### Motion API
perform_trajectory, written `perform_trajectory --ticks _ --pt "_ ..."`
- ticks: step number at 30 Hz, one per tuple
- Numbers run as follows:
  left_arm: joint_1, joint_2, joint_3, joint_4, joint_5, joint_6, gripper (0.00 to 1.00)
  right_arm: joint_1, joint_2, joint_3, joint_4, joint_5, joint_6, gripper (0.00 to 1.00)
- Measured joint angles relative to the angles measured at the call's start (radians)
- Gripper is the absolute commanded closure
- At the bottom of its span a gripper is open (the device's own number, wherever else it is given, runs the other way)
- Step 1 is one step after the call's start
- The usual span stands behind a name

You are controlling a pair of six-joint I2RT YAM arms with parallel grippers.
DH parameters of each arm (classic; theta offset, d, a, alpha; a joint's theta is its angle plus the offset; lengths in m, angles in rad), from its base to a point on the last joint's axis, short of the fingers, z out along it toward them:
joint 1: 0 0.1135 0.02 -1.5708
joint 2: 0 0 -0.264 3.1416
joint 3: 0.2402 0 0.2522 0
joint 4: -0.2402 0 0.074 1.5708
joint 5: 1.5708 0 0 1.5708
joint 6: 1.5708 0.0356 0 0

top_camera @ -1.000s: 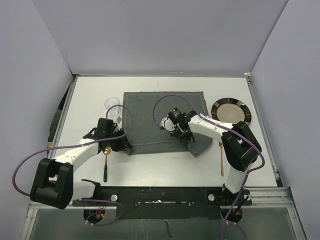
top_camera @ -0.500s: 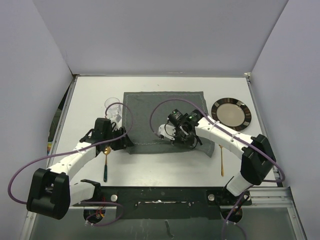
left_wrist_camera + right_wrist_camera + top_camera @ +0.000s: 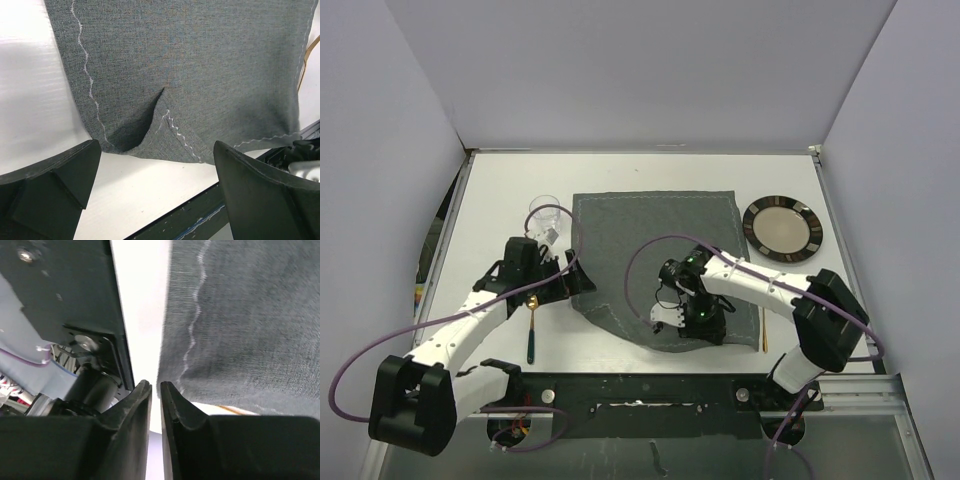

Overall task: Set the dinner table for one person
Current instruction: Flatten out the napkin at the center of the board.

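The dark grey stitched placemat [image 3: 655, 255] lies on the white dinner table [image 3: 500, 190], its near edge crumpled close to the table's front. My left gripper [image 3: 570, 283] stands wide open at the mat's left edge. In the left wrist view the placemat [image 3: 200, 65] shows a folded corner just beyond my left gripper [image 3: 156, 150], with only bare table between the fingers. My right gripper [image 3: 685, 325] hangs over the mat's near edge. In the right wrist view the right gripper [image 3: 155, 385] has its jaws parted by a thin slit, and the placemat [image 3: 250, 315] edge lies just past the tips, not held.
A dark-rimmed plate [image 3: 781, 229] sits right of the mat and a clear glass [image 3: 544, 215] at its far left. A spoon with a dark handle [image 3: 532, 325] lies under the left arm. A gold utensil [image 3: 763, 320] lies by the right arm. The black front rail [image 3: 640, 385] is close.
The right gripper dragged the placemat toward the table's near edge, then parted its jaws slightly. The left gripper opened wide and let go of the mat's left corner.
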Motion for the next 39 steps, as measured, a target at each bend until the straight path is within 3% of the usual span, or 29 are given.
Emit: perform_trajectory --ticks 1,2,3,4,9,10,11,12,13,14,21,27,32,39 --pt "0.0 -0.002 0.0 -0.001 0.0 0.0 0.02 0.011 0.002 0.003 -0.006 -0.016 -0.002 0.76" --pt "0.0 -0.001 0.0 -0.001 0.0 0.0 0.02 0.025 0.006 0.006 -0.012 -0.037 -0.001 0.59" --pt "0.0 0.0 0.0 -0.002 -0.001 -0.002 0.02 0.04 0.012 0.008 -0.016 -0.055 -0.001 0.17" --pt "0.0 0.0 0.0 -0.002 -0.002 -0.003 0.02 0.056 0.022 0.011 -0.018 -0.074 0.002 0.0" --pt "0.0 0.031 0.003 0.006 -0.004 -0.01 0.02 0.095 0.099 0.076 -0.012 -0.138 0.008 0.01" --pt "0.0 0.042 0.006 0.006 -0.005 -0.01 0.02 0.093 0.105 0.093 0.0 -0.134 0.013 0.06" --pt "-0.001 0.052 0.01 0.006 -0.006 -0.009 0.02 0.09 0.109 0.114 0.019 -0.123 0.018 0.21" --pt "-0.002 0.058 0.014 0.006 -0.008 -0.008 0.02 0.084 0.11 0.141 0.044 -0.1 0.023 0.67" --pt "-0.002 0.06 0.018 0.006 -0.009 -0.007 0.02 0.076 0.11 0.159 0.066 -0.077 0.023 0.96" --pt "-0.002 0.062 0.025 0.006 -0.011 -0.006 0.02 0.061 0.111 0.185 0.098 -0.043 0.025 1.0" --pt "-0.019 0.08 0.126 0.032 -0.019 0.002 0.02 -0.19 0.192 0.384 0.31 0.122 0.051 1.0" --pt "-0.099 0.141 0.217 0.056 -0.026 0.005 0.02 -0.408 0.455 0.626 0.414 0.108 0.056 1.0" --pt "-0.205 0.229 0.223 0.094 -0.042 -0.008 0.02 -0.464 0.591 0.697 0.447 0.111 0.041 1.0" --pt "-0.372 0.462 0.26 0.188 -0.074 -0.052 0.02 -0.469 0.631 0.737 0.472 0.079 0.03 1.0"
